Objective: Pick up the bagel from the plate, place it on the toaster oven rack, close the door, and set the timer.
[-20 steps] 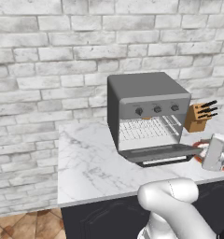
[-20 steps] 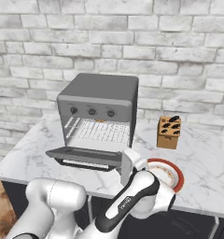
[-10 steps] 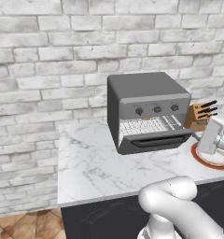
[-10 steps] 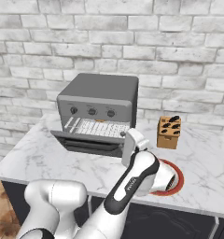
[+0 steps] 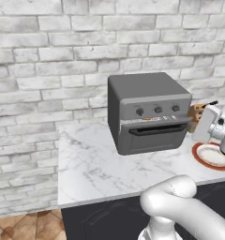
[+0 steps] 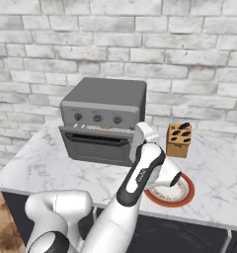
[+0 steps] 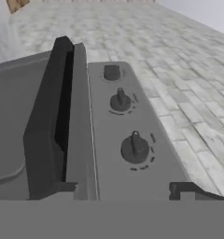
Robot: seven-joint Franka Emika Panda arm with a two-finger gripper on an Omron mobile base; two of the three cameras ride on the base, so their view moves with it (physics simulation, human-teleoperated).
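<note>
Since a second ago the door (image 5: 154,138) has swung up from hanging flat open to standing nearly upright against the toaster oven (image 5: 147,110), and the arm's hand has risen from the door's front edge to the oven's right front corner. The black bar handle (image 7: 53,116) runs along the door's top edge, just under the row of three knobs (image 6: 97,118); in the hand view the handle stands out from the dark panel with a narrow gap behind it, and the knobs lie close beside it.

The claw (image 7: 181,189) shows as two dark fingertips at the bottom of the hand view, near the nearest knob; its fingers are wide apart.

A bit of the bagel and a strip of the toaster oven rack show through the gap above the slightly open door. The plate (image 6: 187,195), red-rimmed, sits on the marble bench (image 5: 93,164) to the oven's right, partly hidden by the arm, with a wooden knife block (image 6: 178,140) behind it. The bench has open room left of the oven and along its front edge.
</note>
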